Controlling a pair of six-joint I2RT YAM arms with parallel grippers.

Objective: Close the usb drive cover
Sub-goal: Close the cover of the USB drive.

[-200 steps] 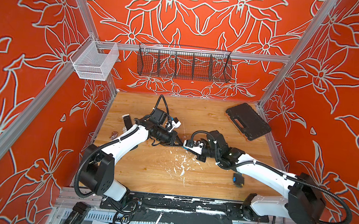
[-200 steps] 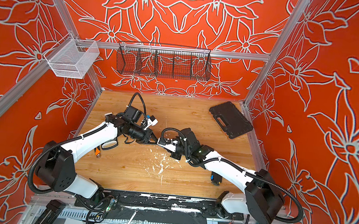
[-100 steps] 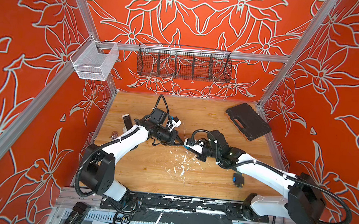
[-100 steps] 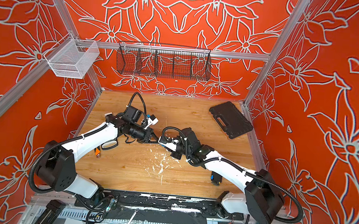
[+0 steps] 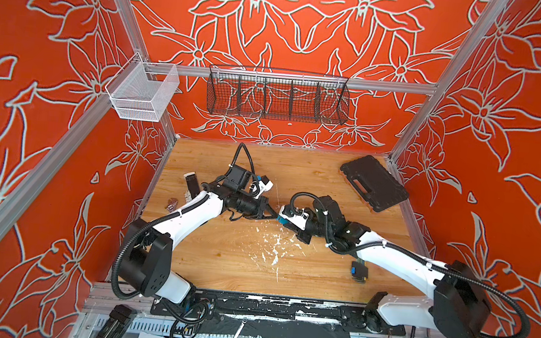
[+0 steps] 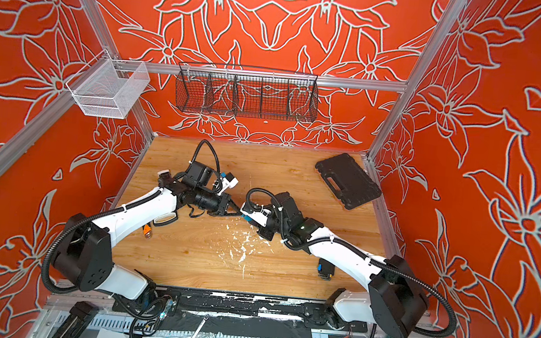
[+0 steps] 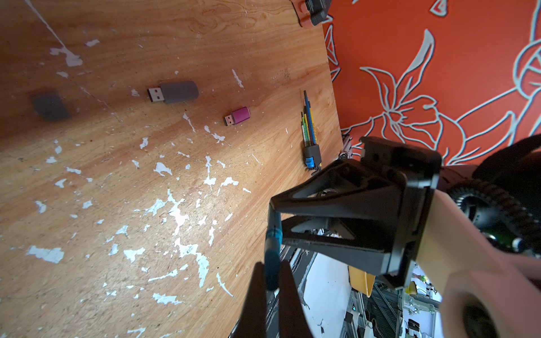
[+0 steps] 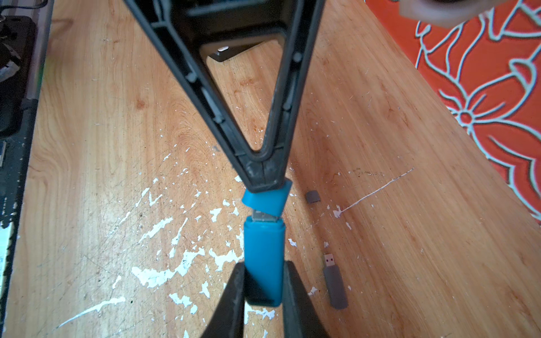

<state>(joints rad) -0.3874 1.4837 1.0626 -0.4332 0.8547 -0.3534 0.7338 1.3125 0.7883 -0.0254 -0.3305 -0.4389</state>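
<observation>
A blue usb drive (image 8: 263,257) hangs above the table with my right gripper (image 8: 263,281) shut on its rear end. Its metal plug (image 8: 263,216) still shows in a narrow gap. The blue cover (image 8: 268,200) sits tilted over the plug's tip, pinched in my shut left gripper (image 8: 263,183). In the left wrist view the cover (image 7: 272,270) lies between my left gripper's (image 7: 270,276) dark fingers, with the right gripper (image 7: 275,218) just beyond. In both top views the left gripper (image 5: 273,215) (image 6: 238,212) and right gripper (image 5: 283,220) (image 6: 247,217) meet tip to tip over mid-table.
On the wood lie a grey uncapped drive (image 7: 174,92), its grey cap (image 7: 50,105), a magenta drive (image 7: 237,116) and a hex-key set (image 7: 308,128). A black case (image 5: 373,184) sits at the back right. Small items lie by the left wall (image 5: 191,184).
My left gripper's jaws have closed the last bit on the cover. The two grippers have drawn slightly apart over mid-table.
</observation>
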